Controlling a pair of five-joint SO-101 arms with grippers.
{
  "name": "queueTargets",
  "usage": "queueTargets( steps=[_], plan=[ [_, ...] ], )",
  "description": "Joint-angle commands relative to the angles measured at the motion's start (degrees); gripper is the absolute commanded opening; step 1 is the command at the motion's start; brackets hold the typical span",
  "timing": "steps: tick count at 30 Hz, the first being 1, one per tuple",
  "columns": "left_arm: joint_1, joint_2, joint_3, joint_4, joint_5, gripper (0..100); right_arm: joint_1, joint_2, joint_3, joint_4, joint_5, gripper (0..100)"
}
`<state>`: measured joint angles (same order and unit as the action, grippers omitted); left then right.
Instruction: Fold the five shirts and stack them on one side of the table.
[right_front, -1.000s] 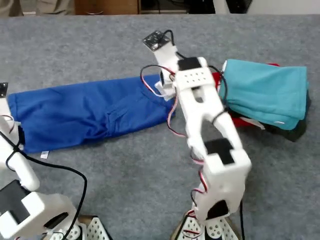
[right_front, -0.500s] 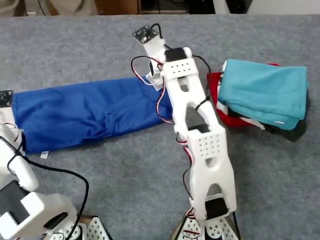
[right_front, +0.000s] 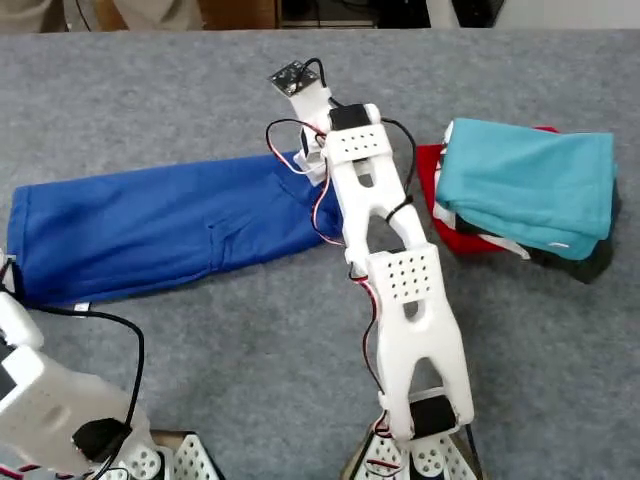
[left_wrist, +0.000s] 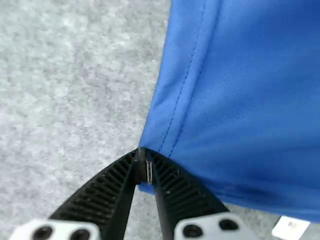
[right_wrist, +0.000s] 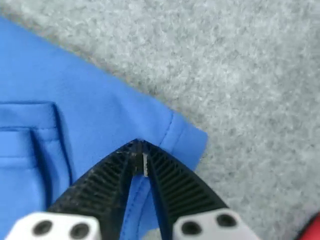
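Note:
A long blue shirt (right_front: 170, 225), folded lengthwise, lies flat across the left half of the grey table (right_front: 250, 380). My left gripper (left_wrist: 145, 167) is shut on the blue shirt's (left_wrist: 240, 100) corner at its left end, near the table's left edge. My right gripper (right_wrist: 140, 157) is shut on the hem of the blue shirt (right_wrist: 65, 125) at its right end. In the high view the right gripper (right_front: 303, 163) sits at the middle of the table. A stack of folded shirts lies at the right, with a teal shirt (right_front: 525, 185) on top of a red shirt (right_front: 450, 225) and a dark one (right_front: 590, 262).
The right arm (right_front: 395, 270) stretches from the front edge up the middle of the table, between the blue shirt and the stack. The left arm's base (right_front: 40, 410) stands at the front left corner. A white tag (right_front: 82, 305) pokes out from the shirt's near edge.
The left arm drew back toward the left edge and pulled the shirt's left end with it, stretching it flatter. The right arm swung slightly left and holds the right end.

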<state>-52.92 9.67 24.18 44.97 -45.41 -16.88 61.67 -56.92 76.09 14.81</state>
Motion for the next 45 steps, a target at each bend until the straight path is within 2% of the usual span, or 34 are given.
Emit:
queueTargets(
  steps=[1, 8, 17, 20, 23, 28, 33, 37, 45],
  plan=[
    [-0.35, -0.13, -3.08, 2.99, -1.32, 2, 2.15, -0.4, -3.56, 1.49, -0.09, 0.2],
    [0.97, -3.65, -4.13, 7.47, -1.23, 2, 0.48, -1.54, -8.66, 5.89, -0.09, 0.2],
    [2.99, -15.16, -10.37, 18.37, -1.14, 2, -1.36, -1.8, -30.11, 19.25, 0.0, 0.2],
    [4.57, -12.88, -14.51, 21.19, 1.14, 2, -1.19, -1.63, -36.09, 26.37, 0.0, 0.2],
    [5.89, -7.34, -20.48, 21.63, 4.92, 3, -0.13, -3.47, -36.79, 26.55, 1.85, 0.2],
    [6.15, 5.14, -32.53, 22.86, 8.97, 12, -2.68, -12.53, -27.56, 26.55, 2.73, 0.2],
    [6.07, 18.15, -48.97, 33.05, 9.76, 13, -6.11, -24.84, -6.99, 26.37, 8.44, 0.2],
    [6.59, 27.03, -62.59, 40.79, 13.8, 16, -6.81, -31.87, 6.55, 25.32, 10.81, 0.2],
    [5.8, 42.42, -77.98, 41.58, 15.12, 17, -5.76, -36.26, 14.37, 23.12, 10.81, 0.2]
  ],
)
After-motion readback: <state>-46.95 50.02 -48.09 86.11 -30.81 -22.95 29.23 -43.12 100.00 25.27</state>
